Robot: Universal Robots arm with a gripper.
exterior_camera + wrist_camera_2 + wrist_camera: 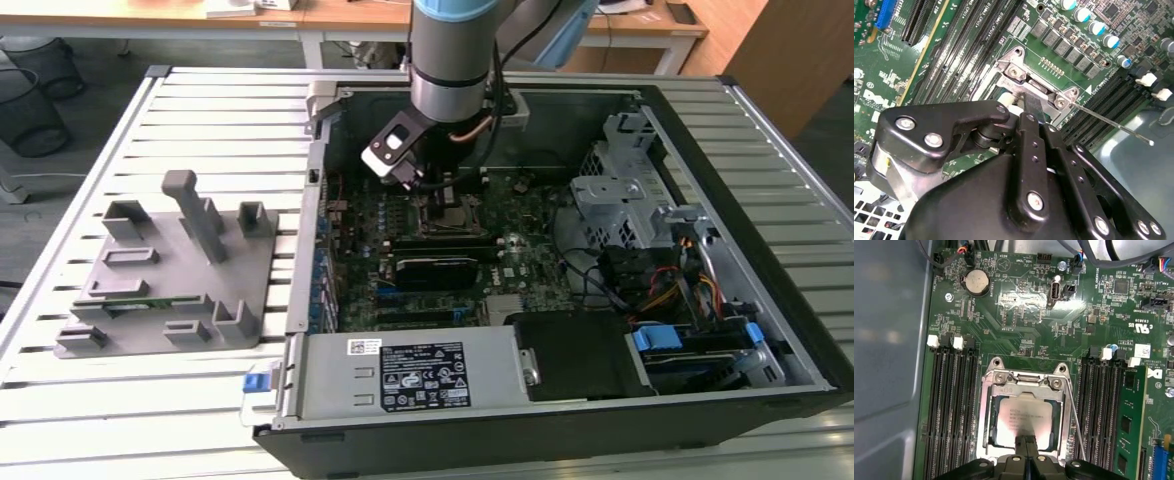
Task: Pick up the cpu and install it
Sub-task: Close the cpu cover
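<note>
Silver-topped flat square cpu (1021,415) is lying flat in the metal motherboard socket (985,410), just above centre in the exterior view. Black claw (1026,440) is hanging right over its edge, pinched fully together, gripping nothing.

1. Exterior view is bright and pretty even, with no hard shadows on the pale counter (214,110). Inside the computer case (747,330) it's noticeably dimmer, and its walls shade the motherboard (534,250).
2. In the first wrist view there's a soft sheen on the cpu (1024,415) lid, plus hazy pale reflections on the grey case wall (889,340).
3. In the second wrist view the black hand (1021,102) reads as a dark mass. Only its screws catch little highlights, and it throws shade on the board under it.
</note>
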